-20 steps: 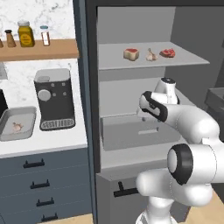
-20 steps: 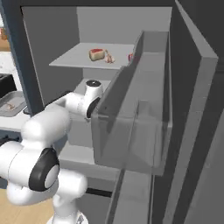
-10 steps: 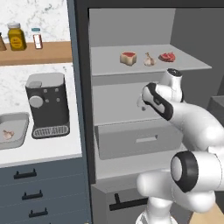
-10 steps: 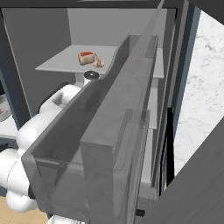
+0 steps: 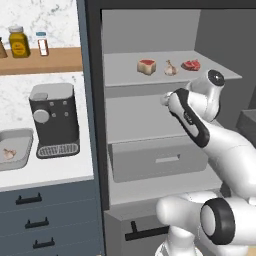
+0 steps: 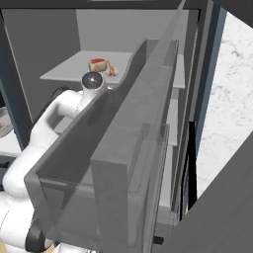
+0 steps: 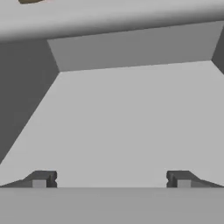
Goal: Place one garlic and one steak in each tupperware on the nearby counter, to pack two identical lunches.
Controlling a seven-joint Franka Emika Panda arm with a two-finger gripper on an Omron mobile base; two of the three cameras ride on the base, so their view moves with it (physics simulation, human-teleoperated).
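Note:
On the fridge's upper shelf [image 5: 150,80] lie a steak [image 5: 146,66], a garlic [image 5: 170,68] and a second steak [image 5: 190,65]. The right base view shows the steak [image 6: 98,64] and garlic [image 6: 111,71] behind my arm. My gripper [image 7: 111,180] is open with nothing between its fingertips [image 7: 41,179] and faces the bare middle shelf. In the left base view my hand [image 5: 167,99] sits just below the upper shelf, under the garlic. One tupperware [image 5: 20,136] rests on the counter [image 5: 55,172] at far left, with a garlic [image 5: 8,154] inside.
A black coffee machine [image 5: 52,120] stands on the counter beside the tupperware. A wooden wall shelf [image 5: 45,60] carries jars. The fridge holds a grey drawer [image 5: 155,160] low down. The open fridge door's bins [image 6: 128,148] crowd the right side of my arm.
The base has driven closer to the fridge, so the whole scene shifted left. My hand has risen from the drawer's height toward the upper shelf.

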